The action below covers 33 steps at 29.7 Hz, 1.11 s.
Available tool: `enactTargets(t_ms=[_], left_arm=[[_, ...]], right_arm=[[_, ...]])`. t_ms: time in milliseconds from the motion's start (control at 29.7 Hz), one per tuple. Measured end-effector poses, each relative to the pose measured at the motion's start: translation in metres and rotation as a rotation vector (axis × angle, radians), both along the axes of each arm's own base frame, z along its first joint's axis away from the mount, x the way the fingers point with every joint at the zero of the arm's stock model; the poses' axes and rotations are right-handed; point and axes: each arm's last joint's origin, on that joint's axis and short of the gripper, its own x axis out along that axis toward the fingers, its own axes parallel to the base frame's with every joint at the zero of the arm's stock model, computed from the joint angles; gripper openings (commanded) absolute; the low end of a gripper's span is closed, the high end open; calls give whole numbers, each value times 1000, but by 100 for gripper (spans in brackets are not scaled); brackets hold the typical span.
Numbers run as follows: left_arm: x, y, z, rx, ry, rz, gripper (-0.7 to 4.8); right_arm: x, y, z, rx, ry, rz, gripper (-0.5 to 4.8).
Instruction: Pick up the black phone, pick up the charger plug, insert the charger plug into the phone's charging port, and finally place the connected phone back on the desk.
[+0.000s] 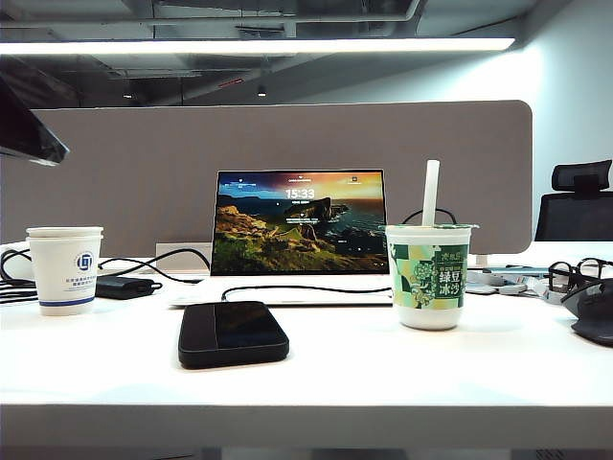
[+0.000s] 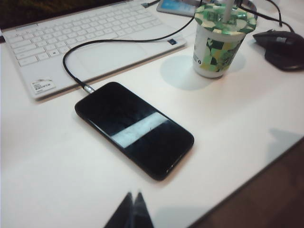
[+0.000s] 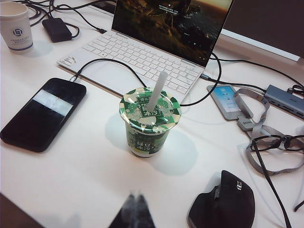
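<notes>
**Phone lies plugged in on the table, both sets of fingers shut above it**

We see the black phone (image 2: pixel 134 129) lying flat and screen-up on the white table (image 2: pixel 57 190), just ahead of the left fingers (image 2: pixel 133 205), whose two dark tips are pressed together and hold nothing. The charger plug (image 2: pixel 87 88) sits at the phone's far short edge, away from those fingers; its silver tip appears to meet the phone's end, though we cannot tell how deep it goes. Its thin black cable (image 2: pixel 71 51) loops away from the plug across the front of the white laptop (image 2: pixel 90 35), which stands just beyond the phone with its lid open and a landscape on the screen.

The right fingers (image 3: pixel 137 208) are likewise closed and empty, hovering over the table. Directly ahead of them stands a green patterned cup (image 3: pixel 148 124) with a sealed lid and a white straw; the phone lies well off to one side of them, past the cup. A black mouse (image 3: pixel 223 204) rests just beside the right fingers on the other side, with glasses (image 3: pixel 275 143) and a grey lanyard beyond it.

In the exterior view only the left gripper shows, at the upper left edge. A white paper cup (image 1: pixel 65 268) stands at the far left of the table, with a small black adapter brick (image 1: pixel 123 287) beside it, well apart from both sets of fingers.
</notes>
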Motion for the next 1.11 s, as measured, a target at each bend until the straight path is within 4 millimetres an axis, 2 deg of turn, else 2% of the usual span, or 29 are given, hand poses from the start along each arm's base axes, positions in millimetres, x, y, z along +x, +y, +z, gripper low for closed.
enactTargets(t_ms=[168, 337, 505, 640, 842, 1111], left_arm=[[-3, 3, -9, -39, -49, 0, -6], [-7, 6, -30, -81, -101, 0, -6], [-12, 10, -19, -201, -255, 3, -6], [-15, 13, -17, -228, -292, 13, -6], [-13, 26, -22, -268, -392, 150, -6], [-1, 56, -34, -217, -453, 365, -6]], right_arm=[[0, 0, 0, 0, 0, 0, -1], [0, 0, 0, -1, 1, 0, -1], [0, 0, 0, -1, 1, 0, -1], [0, 0, 0, -1, 1, 0, -1], [0, 0, 0, -1, 1, 0, -1], [0, 0, 0, -1, 1, 0, -1]])
